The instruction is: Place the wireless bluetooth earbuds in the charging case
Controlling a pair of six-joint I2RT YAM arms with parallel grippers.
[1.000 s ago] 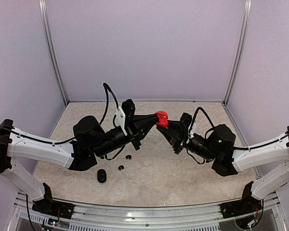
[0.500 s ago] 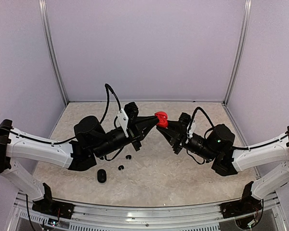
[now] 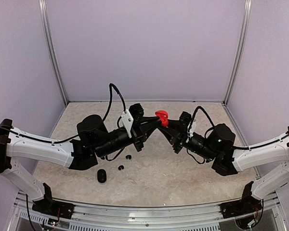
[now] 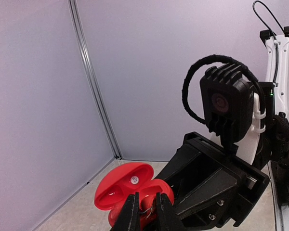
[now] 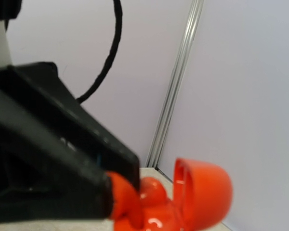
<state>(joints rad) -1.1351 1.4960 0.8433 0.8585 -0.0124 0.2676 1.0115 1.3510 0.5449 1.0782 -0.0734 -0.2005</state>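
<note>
The red charging case (image 3: 161,117) hangs above the table with its lid open (image 4: 123,185), and my right gripper (image 3: 169,126) is shut on its body from the right. My left gripper (image 3: 155,123) meets it from the left. Its fingertips (image 4: 147,196) are nearly together over the case's base. In the right wrist view a red earbud (image 5: 123,199) sits at the tip of the left fingers, down against the case (image 5: 202,192). A second red earbud (image 5: 152,189) lies in the base beside it. My right gripper's own fingers are out of the right wrist view.
A closed black case (image 3: 102,175) lies on the table near the left arm, with two black earbuds (image 3: 121,167) (image 3: 128,157) just behind it. Pale walls with metal corner posts (image 3: 236,53) enclose the table.
My left arm has pushed a little to the right and rolled its wrist, bringing its fingertips closer into the red case. The right arm and the case have barely moved.
</note>
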